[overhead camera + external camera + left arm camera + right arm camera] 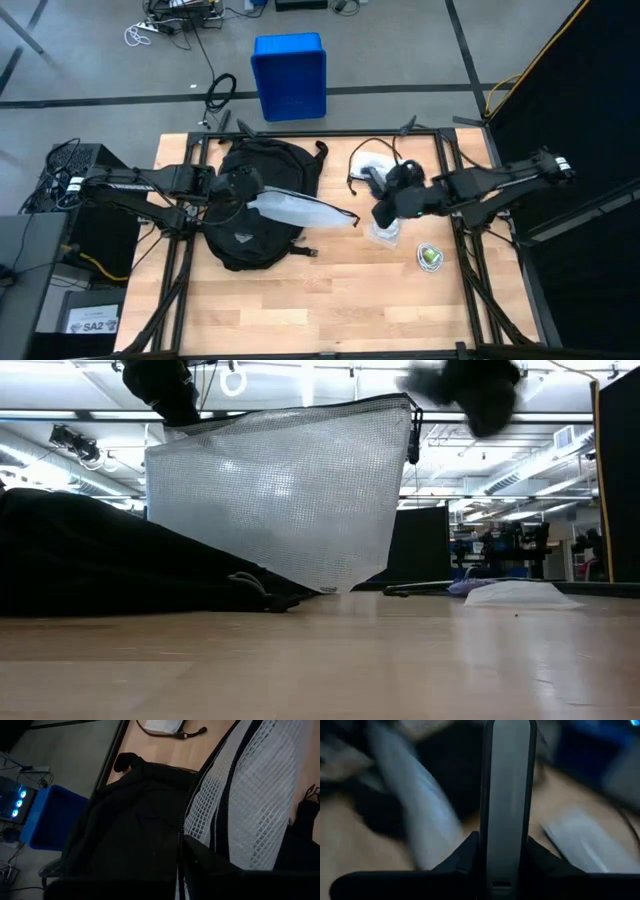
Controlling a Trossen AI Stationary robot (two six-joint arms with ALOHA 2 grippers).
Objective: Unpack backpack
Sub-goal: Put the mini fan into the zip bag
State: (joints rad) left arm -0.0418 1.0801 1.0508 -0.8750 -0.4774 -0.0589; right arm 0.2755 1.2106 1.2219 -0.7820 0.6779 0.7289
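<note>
your left hand (pixel 243 190) is clamped on the mesh pouch (pixel 300 210), long axis reaching from over the backpack (pixel 255 240) toward the right hand (pixel 384 213), which holds a long grey-and-black item.

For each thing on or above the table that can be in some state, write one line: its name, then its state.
backpack: lying flat on the table, mesh pouch fully out of it.
mesh pouch: lifted above the table, held at one corner, zip open.
left gripper: shut on the mesh pouch, over the backpack.
right gripper: jaws nearly closed, holding a long grey-and-black item, beside the pouch's free end.
small round green-and-white item: resting on the table.
</note>
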